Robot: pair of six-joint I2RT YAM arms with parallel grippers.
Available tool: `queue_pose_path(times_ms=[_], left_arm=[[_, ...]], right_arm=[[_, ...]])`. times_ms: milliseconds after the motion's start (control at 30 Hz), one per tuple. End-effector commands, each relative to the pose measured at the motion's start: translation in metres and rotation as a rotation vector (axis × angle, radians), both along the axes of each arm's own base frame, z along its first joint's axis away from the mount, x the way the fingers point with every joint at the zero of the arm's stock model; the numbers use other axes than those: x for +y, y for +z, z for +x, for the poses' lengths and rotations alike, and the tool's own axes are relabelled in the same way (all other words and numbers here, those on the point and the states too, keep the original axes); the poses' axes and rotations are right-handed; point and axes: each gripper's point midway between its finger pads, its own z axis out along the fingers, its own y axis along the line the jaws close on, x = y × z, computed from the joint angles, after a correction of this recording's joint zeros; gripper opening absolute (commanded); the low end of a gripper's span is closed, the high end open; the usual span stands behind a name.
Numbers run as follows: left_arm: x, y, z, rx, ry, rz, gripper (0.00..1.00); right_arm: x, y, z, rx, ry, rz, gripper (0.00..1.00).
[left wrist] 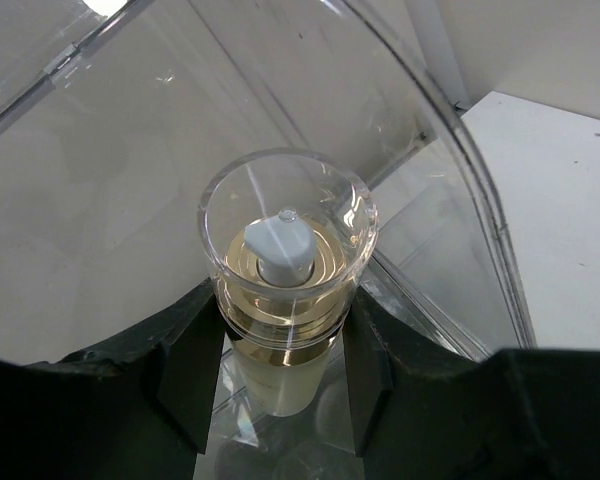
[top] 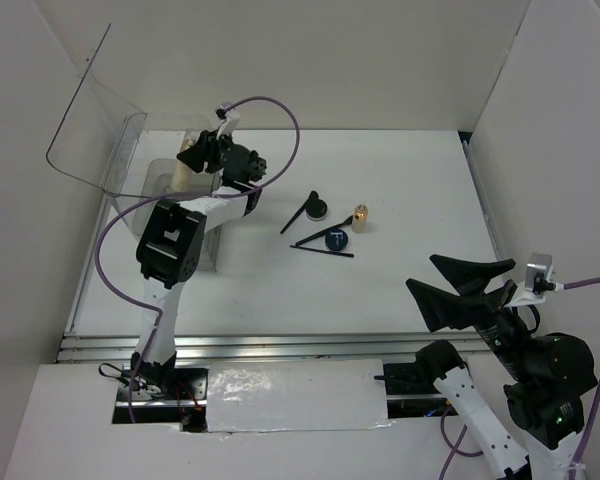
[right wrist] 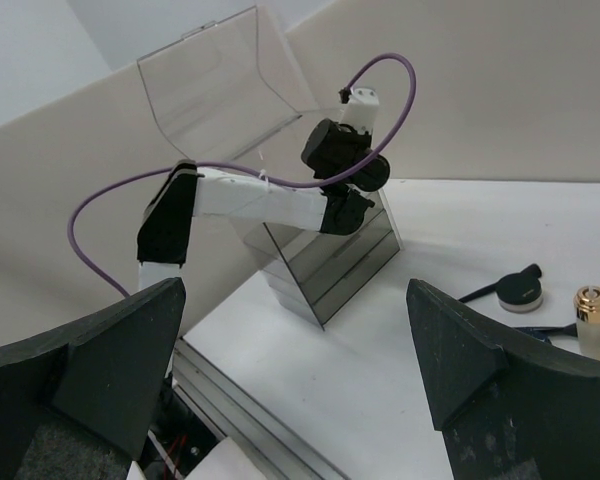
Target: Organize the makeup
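Note:
My left gripper [top: 202, 152] is shut on the tall clear pale-yellow bottle [top: 186, 166] and holds it upright over the open top of the big clear box [top: 165, 195]. In the left wrist view the bottle [left wrist: 286, 262] sits between my two fingers [left wrist: 185, 372], with the box's clear compartments below; I cannot tell if it rests on them. On the table's middle lie a black compact [top: 318, 209], a short amber gold-capped bottle [top: 360, 216], a dark blue compact [top: 337, 240] and thin black brushes [top: 322, 251]. My right gripper [top: 460, 285] is open and empty at the front right.
The box's clear lid [top: 90, 110] stands open at the back left. White walls close the left, back and right sides. The right wrist view shows the box's drawer front [right wrist: 325, 265], the black compact [right wrist: 520, 290] and the amber bottle [right wrist: 592, 318].

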Motion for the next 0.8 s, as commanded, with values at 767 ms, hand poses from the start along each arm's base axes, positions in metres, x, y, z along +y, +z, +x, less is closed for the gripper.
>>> queue_pose_path(times_ms=[767], left_arm=[[-0.036,0.139,-0.048,-0.452,-0.031,-0.457,0.0]], right_arm=[[0.004,0.011,0.0,-0.029,0.026,0.003,1.0]])
